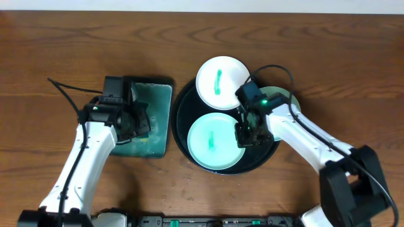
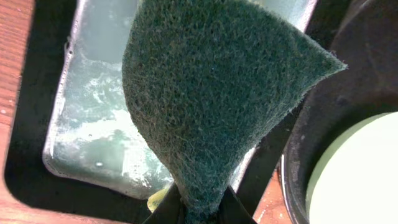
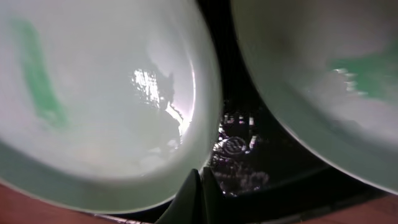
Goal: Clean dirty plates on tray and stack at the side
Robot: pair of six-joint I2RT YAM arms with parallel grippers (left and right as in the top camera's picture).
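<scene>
The round black tray holds three white plates. The far plate has a green smear, the front plate has a fainter one, and the right plate is partly hidden under my right arm. My right gripper is shut and low over the tray, between the plates. In the right wrist view its tips sit by the rim of a smeared plate, with another plate to the right and the tray between. My left gripper is shut on a dark green scouring pad.
A rectangular black tray with teal soapy liquid lies left of the round tray, under my left gripper. The left wrist view also shows the round tray's rim and the front plate. Wooden table lies all round.
</scene>
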